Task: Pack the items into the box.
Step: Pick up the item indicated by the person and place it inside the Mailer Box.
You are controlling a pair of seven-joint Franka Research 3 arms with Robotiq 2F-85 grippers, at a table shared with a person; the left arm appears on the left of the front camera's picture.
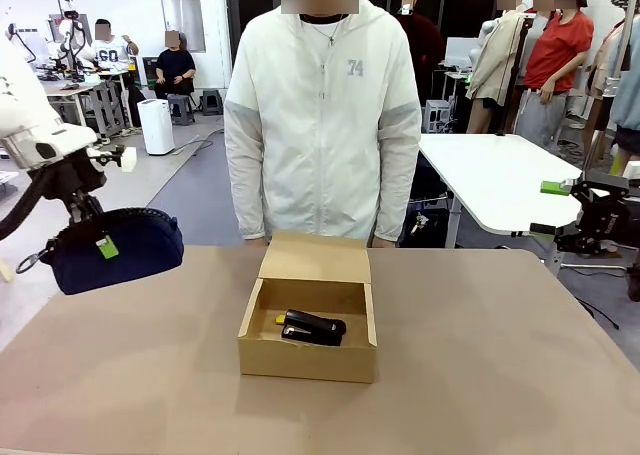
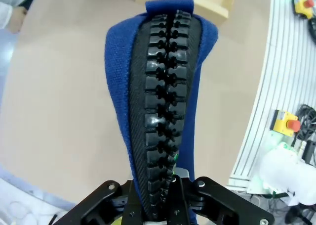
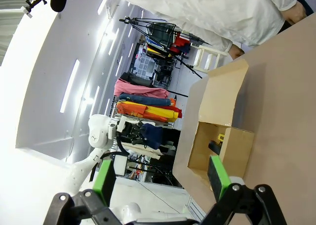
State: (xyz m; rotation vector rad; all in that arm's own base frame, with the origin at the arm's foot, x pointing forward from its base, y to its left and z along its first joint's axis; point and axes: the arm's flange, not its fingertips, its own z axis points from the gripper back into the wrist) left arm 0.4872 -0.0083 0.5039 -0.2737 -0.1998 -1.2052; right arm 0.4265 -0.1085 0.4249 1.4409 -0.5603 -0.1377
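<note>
In the front view the left gripper (image 1: 95,237) hangs above the table (image 1: 500,355) at about 9 o'clock from the box (image 1: 305,357), its jaws pinched fully together on the top of the navy pouch (image 1: 125,255). The pouch is clear of the tabletop and hangs lengthwise below the fingers. From the left wrist camera the black zipper (image 2: 165,111) runs straight up the middle from between the fingers, with blue fabric on both sides. A corner of the carton shows beyond the pouch's far tip at 12 o'clock.

The box sits open at the table's centre, its flap lid (image 1: 315,258) tipped back towards the person (image 1: 320,125) standing at 12 o'clock. The black stapler (image 1: 313,327) lies on the floor of the box, with a yellow sliver of the utility knife (image 1: 281,320) just beside it at 9 o'clock.

The right gripper (image 1: 550,208) hovers beyond the table's edge at about 2 o'clock from the box, its jaws spread wide with nothing between the green pads (image 3: 217,175)
</note>
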